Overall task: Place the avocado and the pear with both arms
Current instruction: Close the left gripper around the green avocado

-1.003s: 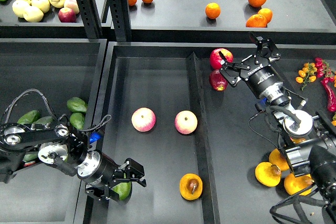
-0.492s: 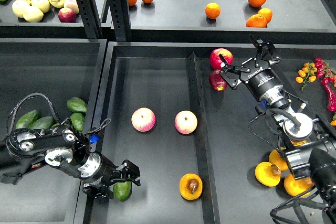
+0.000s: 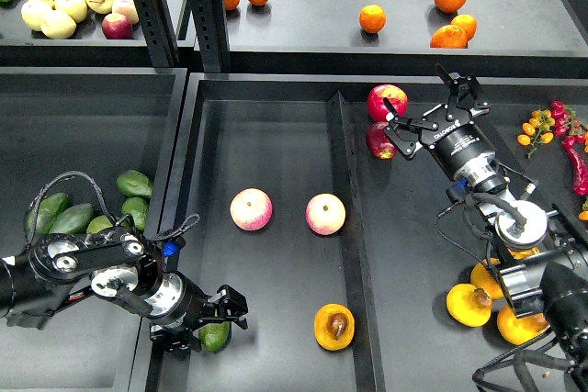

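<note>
Head view: the left pincer (image 3: 213, 321) descends wide open over the avocado (image 3: 215, 335), low on the tray floor just left of the pear (image 3: 333, 326). The right pincer (image 3: 432, 109) hangs spread wide, grasping nothing, beside a red apple (image 3: 387, 101), far above the pear.

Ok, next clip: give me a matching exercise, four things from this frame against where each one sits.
Things:
1. avocado
2. pear
3. right gripper
4. oranges

Places:
A. on the back shelf
B. by the red apples
C. at the left gripper
D. front of the middle tray, beside the divider

Pairs: 1-C, 2-D, 3-B, 4-A
</note>
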